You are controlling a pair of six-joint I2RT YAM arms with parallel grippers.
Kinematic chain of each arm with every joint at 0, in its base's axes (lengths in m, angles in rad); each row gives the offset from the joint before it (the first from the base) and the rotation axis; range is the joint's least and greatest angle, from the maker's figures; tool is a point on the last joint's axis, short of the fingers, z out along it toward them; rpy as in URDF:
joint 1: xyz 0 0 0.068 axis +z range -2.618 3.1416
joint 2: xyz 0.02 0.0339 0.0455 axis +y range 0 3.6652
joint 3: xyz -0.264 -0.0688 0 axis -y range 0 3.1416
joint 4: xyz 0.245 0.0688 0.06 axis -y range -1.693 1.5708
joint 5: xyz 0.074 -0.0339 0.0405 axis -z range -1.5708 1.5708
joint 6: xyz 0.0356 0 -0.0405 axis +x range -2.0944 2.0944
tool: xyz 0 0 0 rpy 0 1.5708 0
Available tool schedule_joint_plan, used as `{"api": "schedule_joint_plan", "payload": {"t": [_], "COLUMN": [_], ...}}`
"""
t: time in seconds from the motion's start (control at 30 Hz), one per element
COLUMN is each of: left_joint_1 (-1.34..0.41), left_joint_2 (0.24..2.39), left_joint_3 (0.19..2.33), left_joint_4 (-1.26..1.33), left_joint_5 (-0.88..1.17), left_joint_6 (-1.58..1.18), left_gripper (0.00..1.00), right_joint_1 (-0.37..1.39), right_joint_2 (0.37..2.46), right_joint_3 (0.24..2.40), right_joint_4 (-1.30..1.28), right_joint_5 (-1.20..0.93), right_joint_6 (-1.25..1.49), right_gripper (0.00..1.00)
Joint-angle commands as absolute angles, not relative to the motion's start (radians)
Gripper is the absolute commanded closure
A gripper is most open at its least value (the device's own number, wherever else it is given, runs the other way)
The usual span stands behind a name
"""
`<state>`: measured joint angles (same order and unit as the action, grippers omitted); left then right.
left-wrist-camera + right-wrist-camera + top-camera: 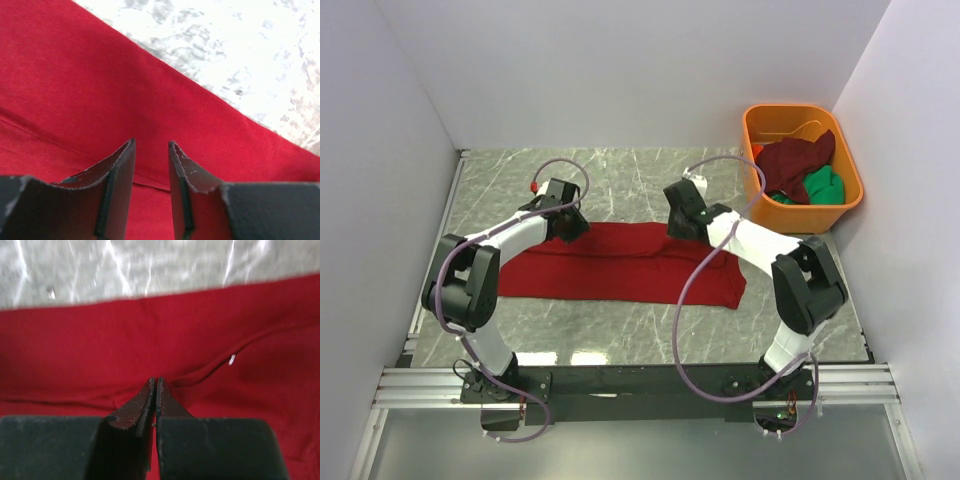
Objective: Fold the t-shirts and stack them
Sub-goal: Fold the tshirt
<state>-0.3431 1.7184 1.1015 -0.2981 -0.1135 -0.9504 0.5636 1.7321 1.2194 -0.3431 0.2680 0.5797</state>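
One orange tub [749,130] stands at the far right corner of the worktop [620,180]. It holds three cloths, a bright red one at the left edge and the maroon t-shirt [795,162] over the green t-shirt [823,186]. Another, the red t-shirt [620,262], lies flat in the middle of the worktop. The left gripper [151,144] has its fingers a little apart over it. The right gripper [154,380] is pressed shut, pinching the red cloth.

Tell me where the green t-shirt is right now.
In the top view, the green t-shirt lies bunched in the orange tub at the far right corner of the workspace, toward the tub's near side, touching the maroon t-shirt.
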Motion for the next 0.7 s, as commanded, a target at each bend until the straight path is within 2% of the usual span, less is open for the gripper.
{"api": "schedule_joint_plan", "payload": {"t": [0.0, 0.2, 0.37, 0.67], "left_joint_1": [-0.336, -0.318, -0.304, -0.325], "left_joint_2": [1.721, 1.681, 1.672, 1.689], "left_joint_3": [1.124, 1.056, 1.032, 1.045], "left_joint_4": [-0.302, -0.301, -0.246, -0.189], "left_joint_5": [-0.149, -0.202, -0.163, -0.083], "left_joint_6": [-0.979, -1.032, -1.008, -0.965], "left_gripper": [0.62, 0.66, 0.70, 0.68], "right_joint_1": [0.587, 0.620, 0.650, 0.695], "right_joint_2": [1.646, 1.568, 1.532, 1.539], "right_joint_3": [1.166, 1.052, 0.956, 0.870], "right_joint_4": [-0.298, -0.249, -0.164, -0.003], "right_joint_5": [0.288, 0.284, 0.239, 0.149], "right_joint_6": [0.612, 0.644, 0.689, 0.801], "right_gripper": [1.00, 0.99, 0.99, 0.99]}}
